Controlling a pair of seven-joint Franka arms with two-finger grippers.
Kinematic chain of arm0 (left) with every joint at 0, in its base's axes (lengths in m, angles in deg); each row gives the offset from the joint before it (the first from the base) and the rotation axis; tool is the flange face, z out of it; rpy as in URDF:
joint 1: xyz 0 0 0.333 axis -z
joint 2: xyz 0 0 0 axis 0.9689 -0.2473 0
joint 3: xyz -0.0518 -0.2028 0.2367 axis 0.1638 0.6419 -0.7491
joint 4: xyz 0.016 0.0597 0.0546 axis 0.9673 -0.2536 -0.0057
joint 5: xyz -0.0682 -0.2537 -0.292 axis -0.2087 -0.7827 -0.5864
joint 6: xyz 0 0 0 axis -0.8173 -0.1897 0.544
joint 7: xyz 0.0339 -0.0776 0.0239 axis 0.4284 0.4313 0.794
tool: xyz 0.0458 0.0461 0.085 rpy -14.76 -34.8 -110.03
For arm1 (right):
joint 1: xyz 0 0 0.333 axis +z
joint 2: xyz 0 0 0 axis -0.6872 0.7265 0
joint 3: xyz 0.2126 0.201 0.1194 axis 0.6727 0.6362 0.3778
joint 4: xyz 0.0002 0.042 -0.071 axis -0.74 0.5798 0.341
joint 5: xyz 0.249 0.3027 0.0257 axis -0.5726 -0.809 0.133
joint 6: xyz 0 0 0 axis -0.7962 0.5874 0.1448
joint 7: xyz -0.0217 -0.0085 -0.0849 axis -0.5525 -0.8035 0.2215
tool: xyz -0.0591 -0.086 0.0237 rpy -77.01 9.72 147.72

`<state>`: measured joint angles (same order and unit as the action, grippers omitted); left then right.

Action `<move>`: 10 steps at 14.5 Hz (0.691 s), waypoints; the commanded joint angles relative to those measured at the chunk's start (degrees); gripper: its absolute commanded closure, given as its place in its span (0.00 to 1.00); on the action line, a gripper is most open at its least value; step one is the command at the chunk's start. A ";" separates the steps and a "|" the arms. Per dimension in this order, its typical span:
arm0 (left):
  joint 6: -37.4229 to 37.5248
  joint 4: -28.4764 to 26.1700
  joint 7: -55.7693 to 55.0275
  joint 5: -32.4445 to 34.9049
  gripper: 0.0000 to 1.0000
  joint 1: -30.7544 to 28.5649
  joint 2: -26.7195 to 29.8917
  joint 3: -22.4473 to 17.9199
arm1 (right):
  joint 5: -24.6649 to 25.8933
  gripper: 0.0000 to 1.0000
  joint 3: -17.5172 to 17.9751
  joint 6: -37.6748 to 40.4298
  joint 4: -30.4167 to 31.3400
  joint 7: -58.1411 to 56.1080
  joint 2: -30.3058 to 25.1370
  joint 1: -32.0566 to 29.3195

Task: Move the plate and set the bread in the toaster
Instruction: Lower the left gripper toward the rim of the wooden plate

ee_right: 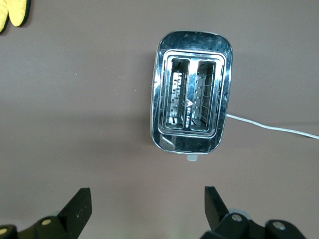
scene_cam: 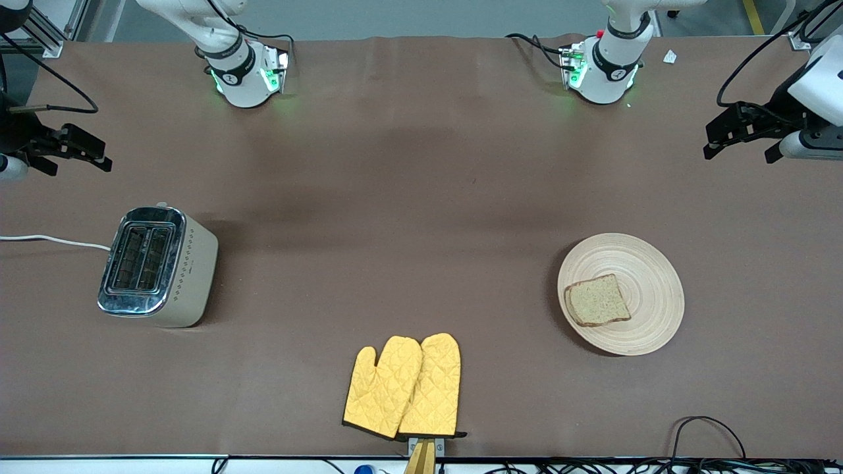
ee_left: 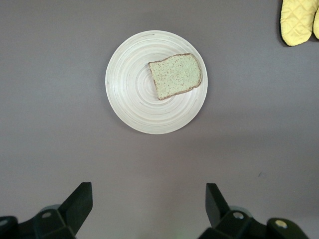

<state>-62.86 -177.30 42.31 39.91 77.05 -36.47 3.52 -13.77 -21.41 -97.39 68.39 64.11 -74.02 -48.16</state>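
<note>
The light beige wooden plate (scene_cam: 649, 289) lies on the brown table toward the left arm's end. The slice of brown bread (scene_cam: 598, 301) lies flat on it. Both show in the left wrist view, the plate (ee_left: 129, 89) and the bread (ee_left: 175, 75). My left gripper (scene_cam: 737, 155) hangs open and empty over bare table at that end, apart from the plate; it also shows in the left wrist view (ee_left: 148, 199). The cream toaster (scene_cam: 158, 266) stands toward the right arm's end, both slots empty (ee_right: 191, 107). My right gripper (scene_cam: 79, 168) hangs open and empty over bare table by the toaster (ee_right: 148, 201).
A pair of yellow oven mitts (scene_cam: 405, 387) lies at the table's edge nearest the front camera, between toaster and plate. The toaster's white cord (scene_cam: 53, 240) runs off the right arm's end of the table. Black cables lie along the near edge.
</note>
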 commanded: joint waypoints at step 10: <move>-2.34 5.78 7.62 -12.23 0.00 -11.96 -12.46 -1.21 | -0.06 0.00 0.42 -0.19 0.59 0.52 -0.81 -0.34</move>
<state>-64.03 -174.33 45.46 33.78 70.95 -43.33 2.40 -13.77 -21.33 -97.39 68.38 64.11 -74.02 -48.15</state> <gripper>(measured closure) 0.000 0.000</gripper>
